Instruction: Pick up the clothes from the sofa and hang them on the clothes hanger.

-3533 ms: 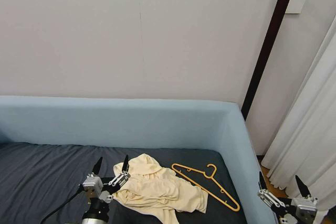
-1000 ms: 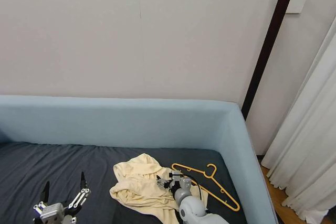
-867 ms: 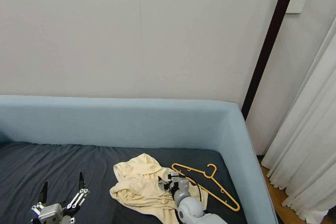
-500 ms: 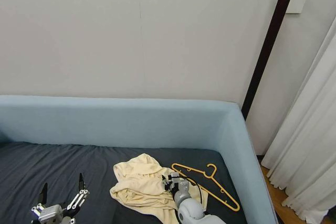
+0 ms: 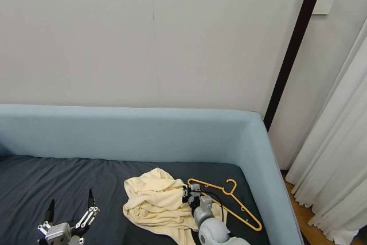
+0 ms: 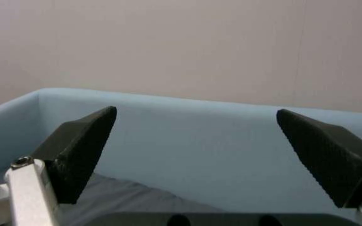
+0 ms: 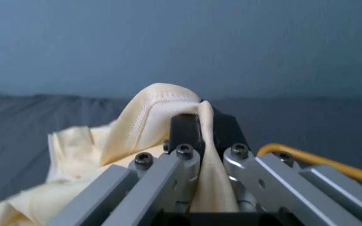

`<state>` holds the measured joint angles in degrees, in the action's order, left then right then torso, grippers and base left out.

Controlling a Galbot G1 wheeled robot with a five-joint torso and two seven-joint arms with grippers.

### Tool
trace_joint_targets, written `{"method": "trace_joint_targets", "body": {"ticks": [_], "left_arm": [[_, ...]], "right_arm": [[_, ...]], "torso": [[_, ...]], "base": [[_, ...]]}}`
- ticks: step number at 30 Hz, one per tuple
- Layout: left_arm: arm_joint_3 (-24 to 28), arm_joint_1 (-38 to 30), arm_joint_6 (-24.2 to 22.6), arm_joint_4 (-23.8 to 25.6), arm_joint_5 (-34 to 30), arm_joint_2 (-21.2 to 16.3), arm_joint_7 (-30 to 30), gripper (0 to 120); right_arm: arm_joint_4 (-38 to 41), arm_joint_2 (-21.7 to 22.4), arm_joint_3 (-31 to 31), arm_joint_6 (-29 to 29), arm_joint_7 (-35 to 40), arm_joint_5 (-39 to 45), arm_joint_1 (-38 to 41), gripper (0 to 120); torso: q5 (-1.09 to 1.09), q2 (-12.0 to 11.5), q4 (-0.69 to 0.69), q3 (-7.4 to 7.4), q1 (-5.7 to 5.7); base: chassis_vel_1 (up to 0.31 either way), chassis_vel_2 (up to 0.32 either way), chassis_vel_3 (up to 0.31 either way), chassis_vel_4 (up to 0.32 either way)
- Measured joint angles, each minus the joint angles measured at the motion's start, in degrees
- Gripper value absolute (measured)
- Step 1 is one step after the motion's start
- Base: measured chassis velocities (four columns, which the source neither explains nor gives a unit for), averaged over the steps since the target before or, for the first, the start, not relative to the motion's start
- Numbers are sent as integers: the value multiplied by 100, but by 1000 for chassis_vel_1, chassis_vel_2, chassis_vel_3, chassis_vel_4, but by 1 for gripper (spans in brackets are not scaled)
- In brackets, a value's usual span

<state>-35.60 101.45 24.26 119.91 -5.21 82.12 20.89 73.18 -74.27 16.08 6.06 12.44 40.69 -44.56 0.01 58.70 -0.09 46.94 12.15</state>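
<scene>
A crumpled cream garment [image 5: 153, 201] lies on the dark sofa seat [image 5: 69, 182]. An orange hanger [image 5: 229, 199] lies flat just to its right. My right gripper [image 5: 190, 192] sits at the garment's right edge, shut on a fold of the cream cloth [image 7: 168, 113], which bunches up between the black fingertips [image 7: 187, 127]. The hanger's orange edge [image 7: 307, 157] shows beside that gripper. My left gripper [image 5: 70, 212] hovers high over the front left of the seat, open, with nothing between its two black fingers [image 6: 83, 146].
A light blue sofa backrest [image 5: 126, 133] runs across behind, and the right armrest [image 5: 261, 182] borders the hanger. A dark wooden post [image 5: 292, 44] and white curtain [image 5: 338, 164] stand to the right. Bare seat lies left of the garment.
My right gripper has come in from the lower right and shut on the garment's right edge, pulling the cloth slightly rightward. My left gripper withdrew from the garment toward the front left.
</scene>
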Motion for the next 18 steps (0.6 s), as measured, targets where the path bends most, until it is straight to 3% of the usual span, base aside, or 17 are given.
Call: {"method": "trace_joint_targets", "body": {"ticks": [9, 18], "left_arm": [[111, -94, 0, -73, -6, -37, 2, 100], [100, -107, -7, -58, -27, -73, 2, 100]], "right_arm": [[1367, 689, -29, 103, 83, 733, 358, 0], [2201, 1215, 23, 90, 113, 1721, 1596, 0]], "torso": [[0, 0, 0, 0, 0], [0, 0, 0, 0, 0]], "base": [[0, 0, 0, 0], [0, 0, 0, 0]]}}
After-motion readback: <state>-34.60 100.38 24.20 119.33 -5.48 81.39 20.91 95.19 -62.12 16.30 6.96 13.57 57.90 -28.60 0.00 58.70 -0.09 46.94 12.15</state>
